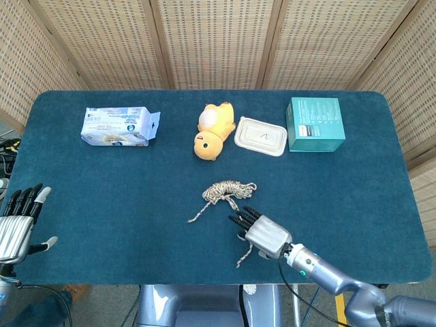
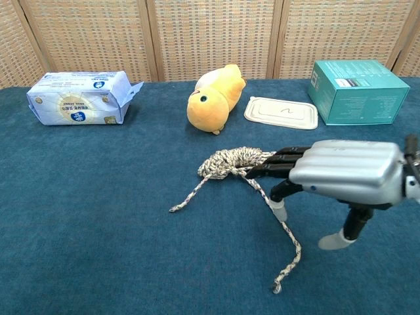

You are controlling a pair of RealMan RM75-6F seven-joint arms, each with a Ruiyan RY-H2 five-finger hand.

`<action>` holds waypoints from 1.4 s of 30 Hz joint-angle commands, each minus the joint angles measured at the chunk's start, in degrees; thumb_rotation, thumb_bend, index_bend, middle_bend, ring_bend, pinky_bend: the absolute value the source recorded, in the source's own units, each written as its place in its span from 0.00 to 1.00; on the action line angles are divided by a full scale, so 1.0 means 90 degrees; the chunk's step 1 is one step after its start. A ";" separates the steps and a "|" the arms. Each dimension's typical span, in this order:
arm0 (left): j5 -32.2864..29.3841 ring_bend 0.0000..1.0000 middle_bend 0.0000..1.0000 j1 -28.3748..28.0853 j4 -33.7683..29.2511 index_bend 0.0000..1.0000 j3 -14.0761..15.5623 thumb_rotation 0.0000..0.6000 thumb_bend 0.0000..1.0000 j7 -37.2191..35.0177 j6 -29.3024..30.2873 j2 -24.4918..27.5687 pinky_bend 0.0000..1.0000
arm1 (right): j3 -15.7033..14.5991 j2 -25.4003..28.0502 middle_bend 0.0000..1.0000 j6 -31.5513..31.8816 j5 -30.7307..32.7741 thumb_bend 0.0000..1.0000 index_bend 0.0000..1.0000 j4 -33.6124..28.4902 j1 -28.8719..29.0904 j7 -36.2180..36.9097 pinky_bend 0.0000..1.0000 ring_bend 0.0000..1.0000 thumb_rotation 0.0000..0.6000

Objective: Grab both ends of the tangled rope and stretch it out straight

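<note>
The tangled rope (image 1: 228, 189) (image 2: 239, 161) lies mid-table as a small coiled bundle. A short tail ends at the lower left (image 2: 174, 209) and a long tail runs down to the front (image 2: 277, 287). My right hand (image 1: 262, 231) (image 2: 341, 174) hovers over the long tail, fingers stretched toward the bundle and thumb pointing down; it holds nothing. Part of the long tail is hidden under it in the head view. My left hand (image 1: 17, 225) stays at the table's left edge with fingers spread and empty; the chest view does not show it.
Along the back stand a blue-white tissue pack (image 1: 117, 126) (image 2: 79, 97), a yellow plush duck (image 1: 214, 129) (image 2: 213, 98), a flat white lid and a teal box (image 1: 315, 123) (image 2: 357, 92). The blue table cloth (image 1: 102, 197) ends close to the rope's long end.
</note>
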 commanded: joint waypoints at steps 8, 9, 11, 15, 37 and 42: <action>-0.0037 0.00 0.00 -0.0024 -0.0006 0.00 0.0001 1.00 0.00 0.0026 -0.0045 -0.0009 0.00 | -0.0150 -0.0760 0.04 -0.0234 0.0817 0.29 0.47 0.0198 0.0268 -0.0842 0.00 0.00 1.00; -0.0045 0.00 0.00 -0.0027 -0.0004 0.00 0.0001 1.00 0.00 0.0022 -0.0054 -0.0007 0.00 | -0.0185 -0.0765 0.04 -0.0218 0.0837 0.29 0.47 0.0193 0.0278 -0.0889 0.00 0.00 1.00; -0.0060 0.00 0.00 -0.0036 0.0002 0.00 0.0001 1.00 0.00 0.0016 -0.0078 -0.0008 0.00 | -0.0238 -0.0743 0.04 -0.0180 0.0852 0.29 0.47 0.0164 0.0287 -0.0950 0.00 0.00 1.00; -0.0061 0.00 0.00 -0.0050 0.0008 0.00 0.0010 1.00 0.00 0.0030 -0.0105 -0.0014 0.00 | -0.0335 -0.0681 0.04 -0.0078 0.0843 0.29 0.48 0.0133 0.0292 -0.1010 0.00 0.00 1.00; -0.0064 0.00 0.00 -0.0051 -0.0015 0.00 0.0025 1.00 0.00 0.0018 -0.0090 0.0004 0.00 | -0.0726 -0.0904 0.05 0.0093 0.0808 0.33 0.51 0.0597 0.0408 -0.0931 0.00 0.00 1.00; -0.0057 0.00 0.00 -0.0057 -0.0014 0.00 0.0028 1.00 0.00 0.0012 -0.0097 0.0005 0.00 | -0.0756 -0.0954 0.04 0.0108 0.0846 0.35 0.52 0.0648 0.0421 -0.0983 0.00 0.00 1.00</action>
